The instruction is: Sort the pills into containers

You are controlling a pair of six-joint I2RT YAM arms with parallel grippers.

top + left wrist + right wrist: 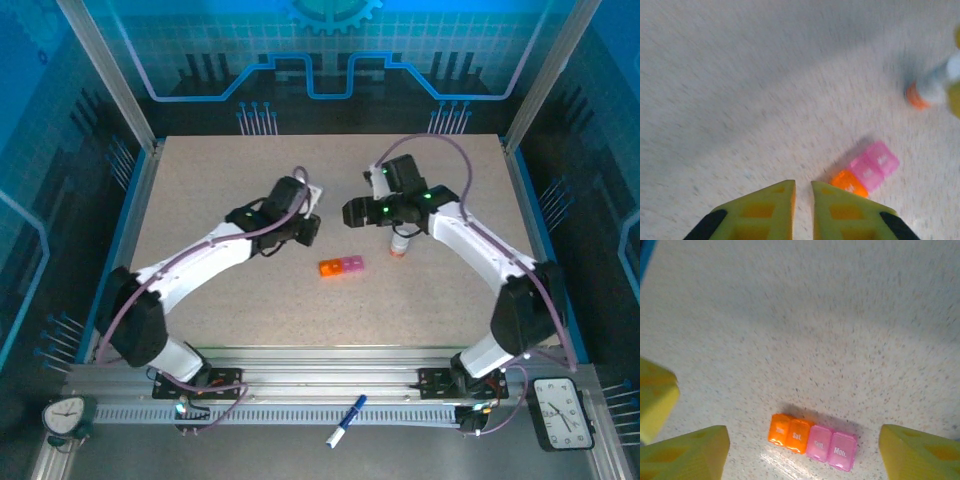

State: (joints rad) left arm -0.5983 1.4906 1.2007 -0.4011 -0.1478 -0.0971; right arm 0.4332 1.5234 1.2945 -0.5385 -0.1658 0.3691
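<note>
The containers [341, 266] are a short strip of lidded cells, two orange and two pink, lying flat on the speckled table [220, 180]. In the right wrist view the containers [812, 440] lie between my wide-open right gripper's [804, 435] yellow fingers, below them, and the lids are closed. My right gripper [352, 212] hovers just behind the strip. My left gripper [308, 230] hangs to the strip's left rear. Its fingers stand a narrow gap apart with nothing between them, and the containers [866, 174] sit just right of my left gripper [802, 183]. The pills are out of view.
A small white-capped bottle [399, 244] with an orange base stands right of the strip, under the right arm; the bottle [930, 89] looks blurred in the left wrist view. A blue-and-white pen [345, 420] lies on the front rail. Metal frame posts border the table.
</note>
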